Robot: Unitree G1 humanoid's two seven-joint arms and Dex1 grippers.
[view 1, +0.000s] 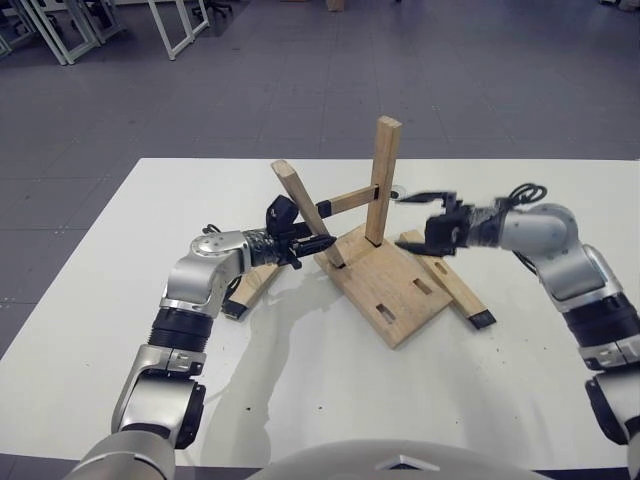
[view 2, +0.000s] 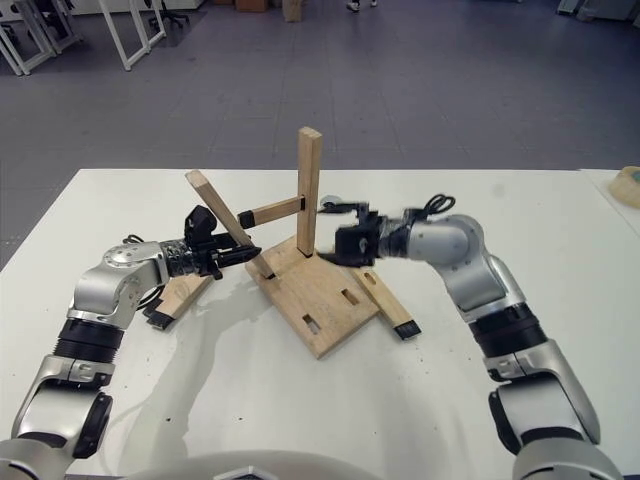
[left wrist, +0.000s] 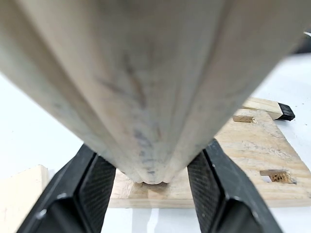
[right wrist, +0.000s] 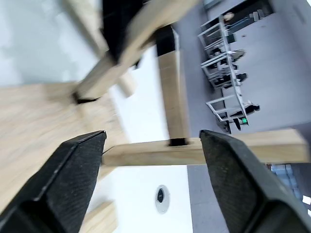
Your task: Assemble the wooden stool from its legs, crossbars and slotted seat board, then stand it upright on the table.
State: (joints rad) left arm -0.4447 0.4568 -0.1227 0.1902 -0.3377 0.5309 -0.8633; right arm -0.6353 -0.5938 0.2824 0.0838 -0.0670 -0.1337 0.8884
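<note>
1. The slotted seat board (view 1: 400,300) lies flat near the middle of the white worktop (view 1: 300,400), with open slots along its near edges.
2. A loose black-tipped leg (view 1: 452,285) lies along the board's right edge. Another loose piece (view 1: 248,288) lies to the left, under the left forearm.
3. The left gripper (view 1: 315,243) is clamped on the tilted leg (view 1: 303,208), low down near where it meets the board.
4. The right gripper (right wrist: 151,141) holds nothing, its fingers spread, just right of the upright leg (view 1: 383,180) at about crossbar height.
5. The upright leg stands in the board's far part, and the crossbar (view 1: 347,202) is fixed to it but not yet to the tilted leg.
6. Beyond the worktop, white metal frames (view 1: 60,25) stand on a grey floor (view 1: 450,80).
</note>
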